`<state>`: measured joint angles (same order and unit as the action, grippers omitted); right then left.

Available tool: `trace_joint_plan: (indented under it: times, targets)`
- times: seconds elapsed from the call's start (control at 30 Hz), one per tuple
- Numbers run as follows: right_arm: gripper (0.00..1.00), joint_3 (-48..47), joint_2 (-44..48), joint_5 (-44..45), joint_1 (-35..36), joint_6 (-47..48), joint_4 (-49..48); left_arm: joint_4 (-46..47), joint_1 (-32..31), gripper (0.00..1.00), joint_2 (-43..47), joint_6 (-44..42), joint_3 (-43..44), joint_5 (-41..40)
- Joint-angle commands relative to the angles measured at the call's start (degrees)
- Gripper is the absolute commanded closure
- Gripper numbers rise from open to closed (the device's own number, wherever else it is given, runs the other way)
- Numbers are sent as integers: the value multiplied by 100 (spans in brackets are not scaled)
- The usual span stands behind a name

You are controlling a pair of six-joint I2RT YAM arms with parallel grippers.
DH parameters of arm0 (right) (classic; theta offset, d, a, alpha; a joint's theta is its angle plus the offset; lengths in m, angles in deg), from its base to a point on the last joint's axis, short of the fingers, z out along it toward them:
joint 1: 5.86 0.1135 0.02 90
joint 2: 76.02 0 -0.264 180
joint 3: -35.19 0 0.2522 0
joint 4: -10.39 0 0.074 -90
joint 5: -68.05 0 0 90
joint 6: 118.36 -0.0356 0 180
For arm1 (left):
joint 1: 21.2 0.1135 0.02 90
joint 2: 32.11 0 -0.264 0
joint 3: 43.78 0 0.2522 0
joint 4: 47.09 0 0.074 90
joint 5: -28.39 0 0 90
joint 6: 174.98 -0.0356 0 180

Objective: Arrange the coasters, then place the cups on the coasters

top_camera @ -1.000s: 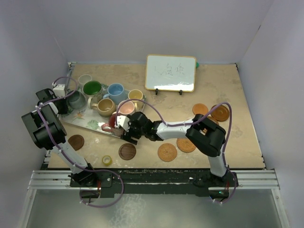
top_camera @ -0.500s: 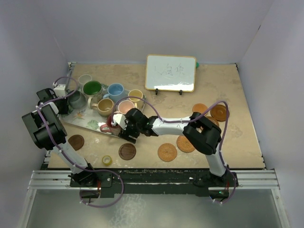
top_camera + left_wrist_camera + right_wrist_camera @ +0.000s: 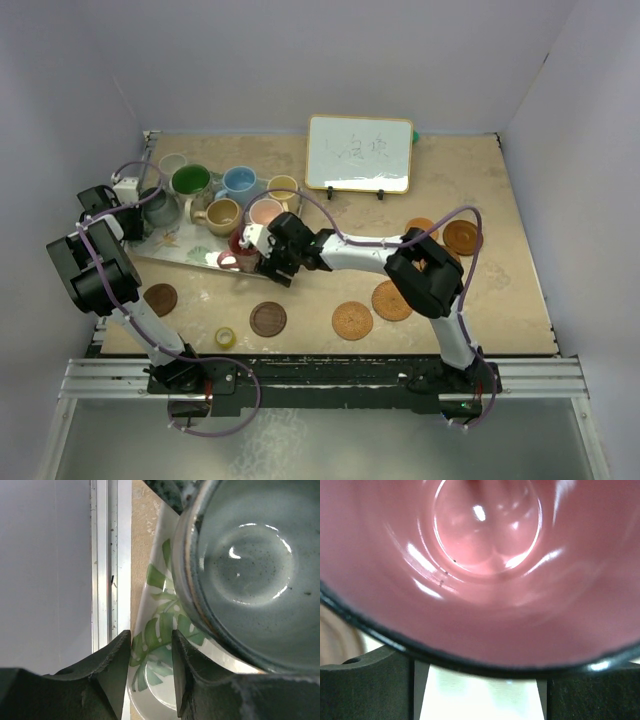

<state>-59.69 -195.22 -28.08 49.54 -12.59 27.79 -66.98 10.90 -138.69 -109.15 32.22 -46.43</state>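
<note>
Nearest, round wooden and woven coasters [image 3: 268,319] lie on the worktop [image 3: 500,290]. Beyond, the right tool [image 3: 262,256] meets the glossy red cup [image 3: 485,555] on the leaf-patterned tray [image 3: 143,605]; its grip we cannot tell. The left tool [image 3: 148,637] hovers at the tray's rim beside a speckled grey cup [image 3: 245,565].

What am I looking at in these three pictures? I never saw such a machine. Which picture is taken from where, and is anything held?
Two robot arms stand bolted at the near edge of a table. The wide picture comes from a camera above them; the two close ones from a camera on each wrist. On the table lie round coasters, a tape roll, a whiteboard, and a leafy tray with eight mugs on or near it. The right arm reaches across; its fingers stand either side of the red mug. The left arm's fingers hover at the tray's rim beside the grey mug. Whether either grips, I cannot tell.
</note>
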Motion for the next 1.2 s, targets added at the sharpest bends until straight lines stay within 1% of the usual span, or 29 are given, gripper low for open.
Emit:
trace_joint_plan:
  times: [0.0, 0.3, 0.43, 0.63, 0.93, 1.1, 1.17]
  targets:
    - [26, -358, -105, 1271, -609, 356, -895, -970, -116, 67, -178, 87, -181, 98]
    - [26, -609, -189, 1131, -717, 412, -611, -973, -116, 68, -106, 168, -137, 108]
    - [22, -521, 20, 896, -741, 392, -397, -1056, -116, 67, 86, 128, -83, 22]
    - [12, -190, 712, 727, -741, 351, 63, -1290, -108, 64, 614, 66, 11, -228]
    - [1, 487, 1969, 517, -741, 225, 869, -1658, -83, 56, 1676, 79, 48, -678]
    - [0, 737, 2796, 505, -743, 218, 1332, -1731, -71, 48, 2504, 159, -159, -718]
    - [0, 822, 3151, 539, -749, 229, 1485, -1770, -72, 42, 2959, 197, -261, -687]
